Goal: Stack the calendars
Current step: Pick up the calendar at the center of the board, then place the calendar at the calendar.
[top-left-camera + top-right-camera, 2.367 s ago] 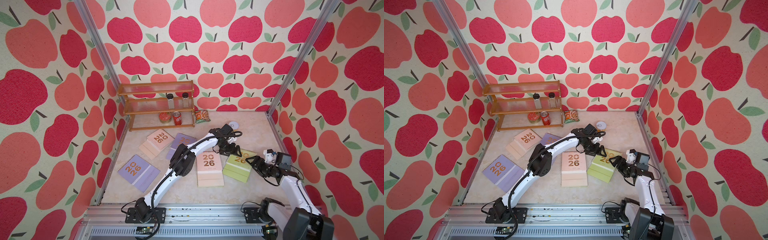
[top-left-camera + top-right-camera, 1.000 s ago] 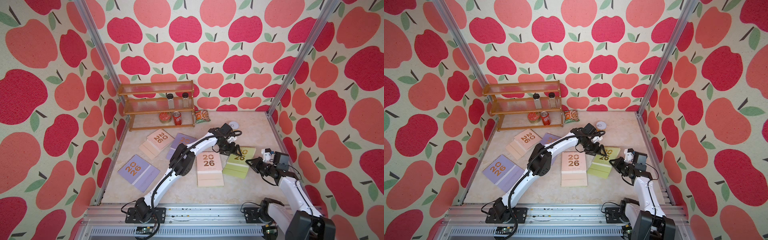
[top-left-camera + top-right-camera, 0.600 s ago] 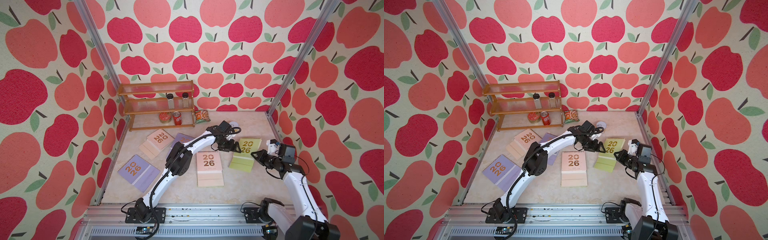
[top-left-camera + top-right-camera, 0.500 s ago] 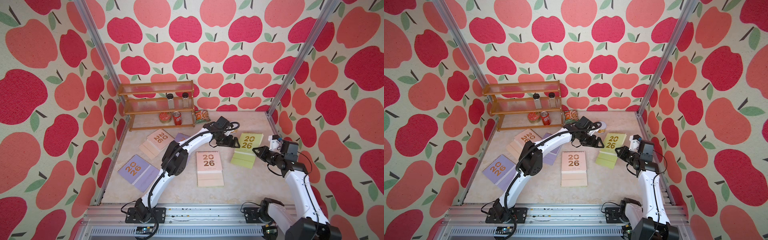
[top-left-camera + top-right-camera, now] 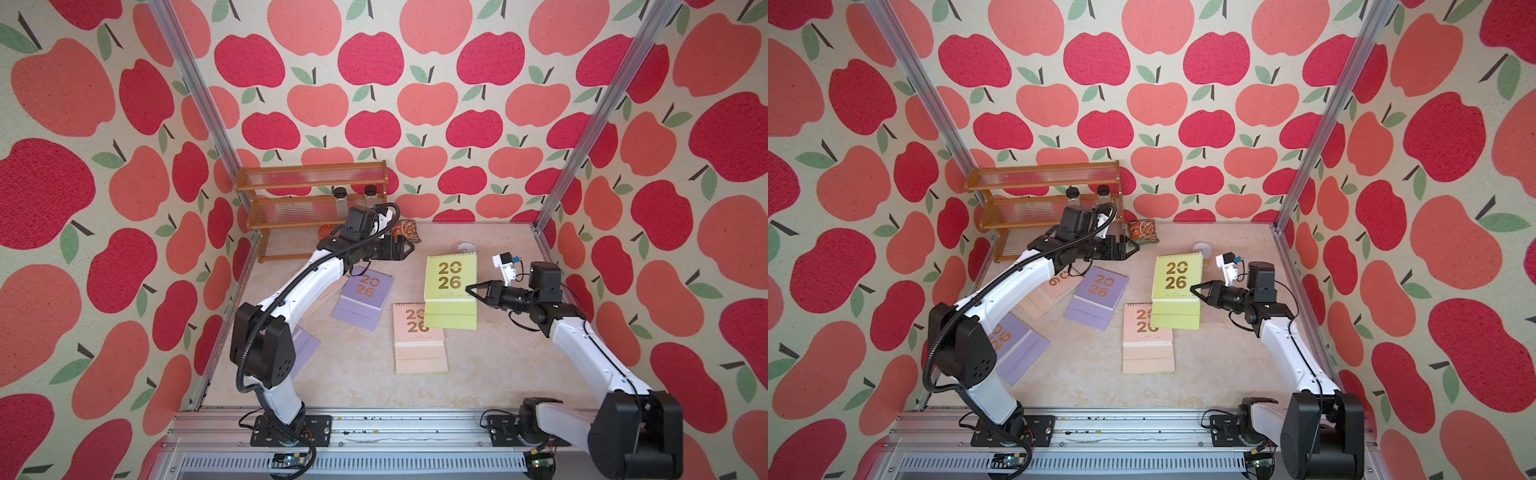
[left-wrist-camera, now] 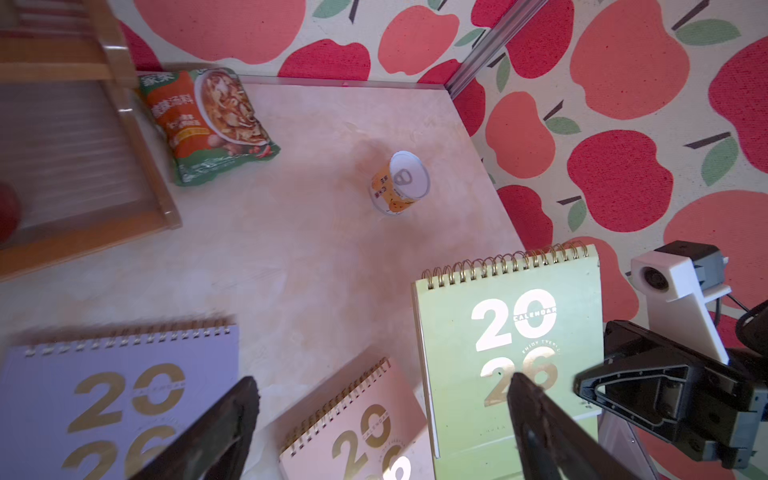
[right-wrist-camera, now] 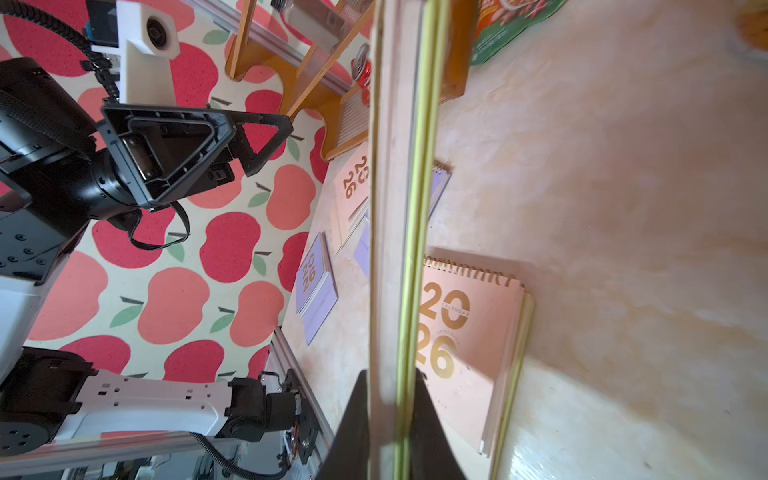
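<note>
My right gripper (image 5: 469, 289) is shut on the right edge of a yellow-green calendar (image 5: 451, 291) and holds it up off the table. From above, the raised calendar overlaps the top of a pink calendar (image 5: 419, 336) that lies flat. In the right wrist view the held calendar (image 7: 395, 249) shows edge-on between the jaws. A lilac calendar (image 5: 363, 297) lies to the left. Another pink calendar (image 5: 1054, 291) and another lilac calendar (image 5: 1017, 345) lie partly under the left arm. My left gripper (image 5: 409, 248) hangs open and empty by the shelf.
A wooden shelf (image 5: 311, 208) with two jars stands at the back left. A green snack packet (image 5: 1144, 230) lies beside it. A small can (image 6: 401, 183) stands near the back right. Patterned walls close in three sides.
The right gripper has raised the yellow-green calendar off the table and carried it left over the pink one. The left gripper has drawn away from it toward the shelf and opened wider.
</note>
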{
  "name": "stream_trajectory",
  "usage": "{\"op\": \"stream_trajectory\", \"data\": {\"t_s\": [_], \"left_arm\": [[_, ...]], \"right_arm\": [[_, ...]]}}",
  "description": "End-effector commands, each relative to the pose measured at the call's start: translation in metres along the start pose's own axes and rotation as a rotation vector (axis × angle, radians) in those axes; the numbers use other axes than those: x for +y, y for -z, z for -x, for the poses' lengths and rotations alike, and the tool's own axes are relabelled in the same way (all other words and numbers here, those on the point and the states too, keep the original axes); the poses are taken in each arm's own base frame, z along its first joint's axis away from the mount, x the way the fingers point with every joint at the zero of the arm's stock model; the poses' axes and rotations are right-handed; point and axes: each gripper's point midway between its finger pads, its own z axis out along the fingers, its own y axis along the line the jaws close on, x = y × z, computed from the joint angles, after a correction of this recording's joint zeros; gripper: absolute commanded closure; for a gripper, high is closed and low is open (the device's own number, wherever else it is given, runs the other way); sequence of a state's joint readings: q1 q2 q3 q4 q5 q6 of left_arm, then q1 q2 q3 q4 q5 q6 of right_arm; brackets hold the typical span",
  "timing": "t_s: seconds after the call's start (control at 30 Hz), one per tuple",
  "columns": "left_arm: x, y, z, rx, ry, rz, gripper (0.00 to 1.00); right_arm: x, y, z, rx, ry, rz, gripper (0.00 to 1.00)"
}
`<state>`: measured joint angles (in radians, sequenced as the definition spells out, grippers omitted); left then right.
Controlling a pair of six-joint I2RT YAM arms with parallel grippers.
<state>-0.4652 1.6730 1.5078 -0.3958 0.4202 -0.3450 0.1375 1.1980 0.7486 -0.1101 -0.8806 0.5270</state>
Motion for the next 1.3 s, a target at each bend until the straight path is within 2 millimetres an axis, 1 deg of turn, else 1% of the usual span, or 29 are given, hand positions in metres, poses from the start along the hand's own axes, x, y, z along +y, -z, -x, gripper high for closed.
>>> {"op": "stream_trajectory", "data": {"t_s": [0.0,0.07,0.17,0.3,0.43,0.77,0.97,1.27], "left_arm": [[0.01,0.03,0.001,-0.068,-0.028,0.043,0.08],[0.019,0.049,-0.001,-0.099,-0.011,0.061,0.08],[0.032,0.07,-0.004,-0.138,0.011,0.087,0.07],[0.039,0.083,-0.008,-0.152,0.028,0.093,0.06],[0.041,0.086,-0.012,-0.147,0.026,0.094,0.06],[0.043,0.085,-0.015,-0.141,0.03,0.084,0.06],[0.044,0.084,-0.017,-0.139,0.031,0.083,0.06],[0.044,0.081,-0.018,-0.132,0.037,0.077,0.06]], "right_arm": [[0.029,-0.019,0.003,0.026,0.041,0.136,1.0],[0.028,-0.034,-0.008,0.055,0.013,0.163,1.0],[0.027,-0.052,-0.023,0.089,-0.015,0.182,1.0],[0.019,-0.066,-0.043,0.12,-0.039,0.175,1.0],[0.01,-0.072,-0.057,0.132,-0.085,0.185,1.0],[-0.004,-0.068,-0.091,0.19,-0.135,0.177,1.0],[-0.01,-0.066,-0.101,0.208,-0.151,0.16,1.0],[-0.018,-0.067,-0.109,0.206,-0.177,0.153,1.0]]}}
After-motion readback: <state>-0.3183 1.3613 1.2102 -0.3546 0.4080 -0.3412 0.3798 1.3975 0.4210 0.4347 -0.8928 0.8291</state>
